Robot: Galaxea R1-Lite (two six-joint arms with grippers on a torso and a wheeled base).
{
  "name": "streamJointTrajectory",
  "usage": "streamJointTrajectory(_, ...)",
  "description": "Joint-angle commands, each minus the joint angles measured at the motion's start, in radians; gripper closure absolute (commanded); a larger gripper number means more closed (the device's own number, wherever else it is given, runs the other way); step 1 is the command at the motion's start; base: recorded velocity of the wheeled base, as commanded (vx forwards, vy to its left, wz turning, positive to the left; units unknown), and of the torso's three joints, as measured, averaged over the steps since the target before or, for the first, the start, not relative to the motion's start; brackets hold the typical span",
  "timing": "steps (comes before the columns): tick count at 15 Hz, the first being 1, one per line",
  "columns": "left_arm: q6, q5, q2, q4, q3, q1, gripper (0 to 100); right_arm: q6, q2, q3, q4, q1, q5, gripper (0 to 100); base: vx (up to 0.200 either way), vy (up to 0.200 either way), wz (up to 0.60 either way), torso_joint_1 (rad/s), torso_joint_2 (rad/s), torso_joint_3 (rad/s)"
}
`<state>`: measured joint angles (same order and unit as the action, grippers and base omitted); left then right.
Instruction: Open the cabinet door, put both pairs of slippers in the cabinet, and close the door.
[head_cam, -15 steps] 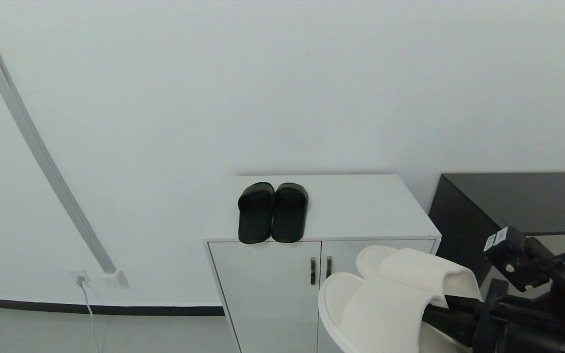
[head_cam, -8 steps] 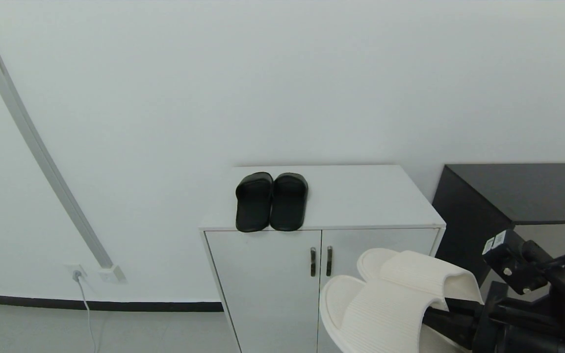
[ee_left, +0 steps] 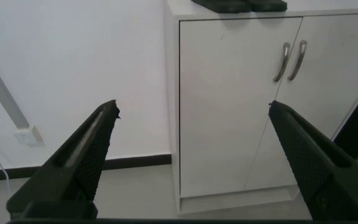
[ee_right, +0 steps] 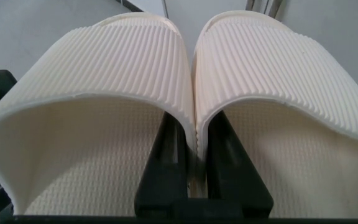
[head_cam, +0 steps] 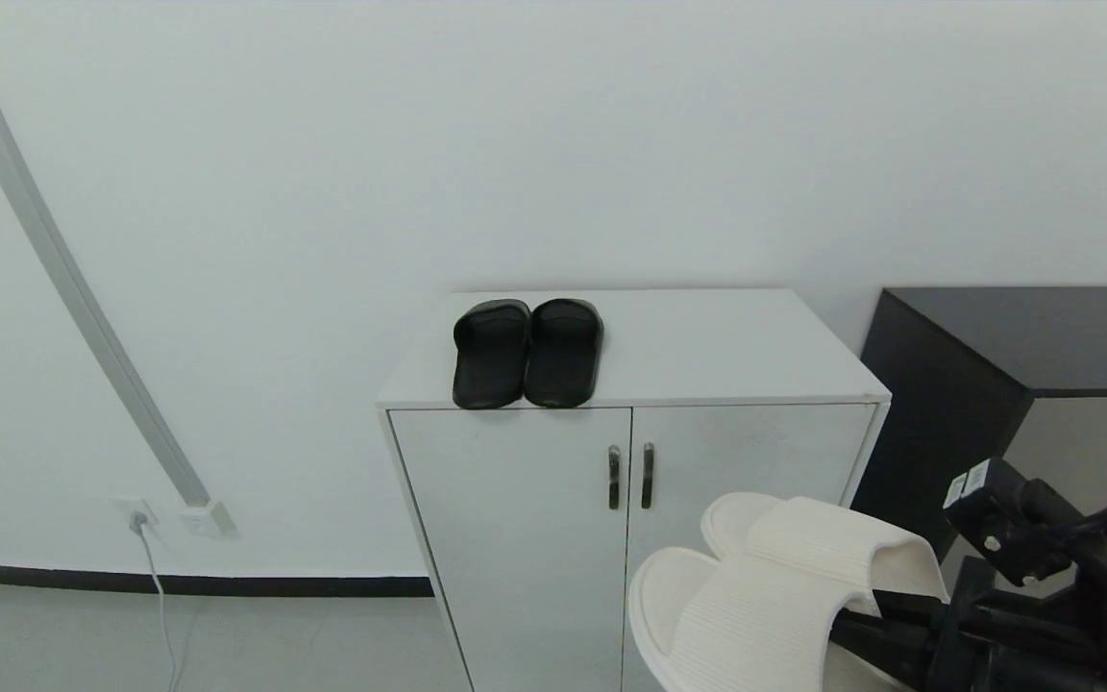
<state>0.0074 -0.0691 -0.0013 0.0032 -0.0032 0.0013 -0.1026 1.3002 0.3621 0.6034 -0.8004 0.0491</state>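
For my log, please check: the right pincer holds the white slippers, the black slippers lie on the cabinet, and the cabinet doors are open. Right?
No: the head view shows the cabinet doors shut. So: the right pincer holds the white slippers, the black slippers lie on the cabinet, and the cabinet doors are shut.

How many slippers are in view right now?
4. Two black slippers sit side by side on the cabinet top, at its front edge; two white slippers are clamped in the right gripper.
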Motion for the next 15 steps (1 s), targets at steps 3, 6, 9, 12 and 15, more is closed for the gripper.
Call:
streamJointTrajectory(3, 0.0, 0.0, 0.001, 0.0, 0.0, 0.0, 0, 0.009, 0.002, -0.003, 0.001, 0.0, 0.001, 100, 0.0, 0.0, 0.0, -0.22, 0.54, 0.323)
streamJointTrajectory(6, 0.0, 0.0, 0.001, 0.0, 0.0, 0.0, 0, 0.009, 0.002, -0.003, 0.001, 0.0, 0.001, 100, 0.0, 0.0, 0.0, -0.201, 0.52, 0.317)
streamJointTrajectory(9, 0.0, 0.0, 0.001, 0.0, 0.0, 0.0, 0, 0.011, 0.001, -0.008, 0.001, -0.002, 0.001, 100, 0.0, 0.0, 0.0, -0.177, 0.5, 0.32)
streamJointTrajectory(12, 0.0, 0.0, 0.001, 0.0, 0.0, 0.0, 0, 0.011, 0.004, -0.008, 0.001, -0.003, 0.001, 100, 0.0, 0.0, 0.0, -0.158, 0.49, 0.33)
streamJointTrajectory(15, 0.0, 0.0, 0.001, 0.0, 0.0, 0.0, 0, 0.011, 0.004, -0.009, 0.001, -0.005, 0.001, 100, 0.0, 0.0, 0.0, -0.141, 0.47, 0.325)
